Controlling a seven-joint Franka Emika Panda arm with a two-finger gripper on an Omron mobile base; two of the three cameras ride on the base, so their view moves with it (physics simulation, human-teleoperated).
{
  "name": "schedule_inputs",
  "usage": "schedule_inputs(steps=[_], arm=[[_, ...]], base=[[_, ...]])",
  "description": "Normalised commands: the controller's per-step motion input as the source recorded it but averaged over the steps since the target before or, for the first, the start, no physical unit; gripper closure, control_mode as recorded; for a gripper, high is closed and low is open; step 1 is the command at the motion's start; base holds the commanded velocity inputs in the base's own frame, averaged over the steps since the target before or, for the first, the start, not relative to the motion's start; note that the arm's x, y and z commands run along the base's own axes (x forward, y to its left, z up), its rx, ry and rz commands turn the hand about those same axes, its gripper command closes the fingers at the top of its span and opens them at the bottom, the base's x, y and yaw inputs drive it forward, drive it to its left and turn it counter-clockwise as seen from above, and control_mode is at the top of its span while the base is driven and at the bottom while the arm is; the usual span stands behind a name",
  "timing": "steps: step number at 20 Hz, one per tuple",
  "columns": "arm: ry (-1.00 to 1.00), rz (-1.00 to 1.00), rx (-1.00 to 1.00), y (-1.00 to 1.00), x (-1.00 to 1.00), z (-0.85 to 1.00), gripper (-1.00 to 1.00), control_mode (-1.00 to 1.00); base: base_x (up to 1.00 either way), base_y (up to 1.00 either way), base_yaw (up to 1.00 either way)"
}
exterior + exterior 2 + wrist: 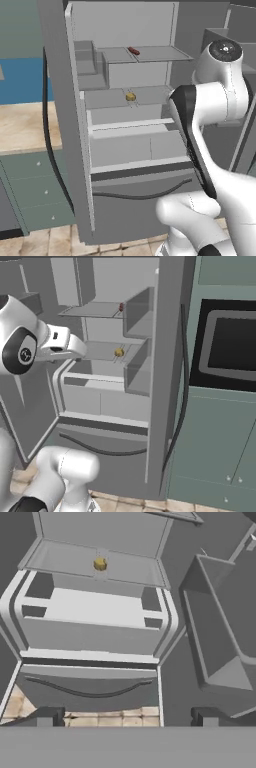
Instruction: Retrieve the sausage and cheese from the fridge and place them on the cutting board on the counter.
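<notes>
The grey fridge (125, 150) stands with both doors swung wide. On its upper shelf lies the dark red sausage (133, 50) (121, 307). One shelf lower sits the small yellow cheese (130, 96) (119, 352) (100, 563). My gripper (126, 719) hangs open in front of the fridge, well short of the shelves, with nothing between its fingertips (45, 717). It looks down on the cheese shelf and the drawers below. A stretch of beige counter (20, 127) lies left of the fridge. The cutting board is out of view.
The open left door (60, 100) and right door (170, 356) flank the shelves. Door bins (220, 637) jut out on the right of the hand view. A built-in black oven (230, 346) and teal cabinets (210, 446) stand to the right. The freezer drawer (90, 687) is shut.
</notes>
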Motion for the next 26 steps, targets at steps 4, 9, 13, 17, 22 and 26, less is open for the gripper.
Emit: schedule_inputs(steps=[4,9,13,17,22,26], arm=[[0.0,0.0,0.0,0.0,0.0,0.0,-1.0,1.0],[0.0,0.0,0.0,0.0,0.0,0.0,-1.0,1.0],[0.0,0.0,0.0,0.0,0.0,0.0,-1.0,1.0],[0.0,0.0,0.0,0.0,0.0,0.0,-1.0,1.0],[0.0,0.0,0.0,0.0,0.0,0.0,-1.0,1.0],[0.0,0.0,0.0,0.0,0.0,0.0,-1.0,1.0]], base=[[0.46,0.13,0.07],[0.55,0.04,0.04],[0.6,0.0,0.0],[0.75,0.0,0.0],[0.71,0.0,0.0],[0.64,0.0,0.0]])
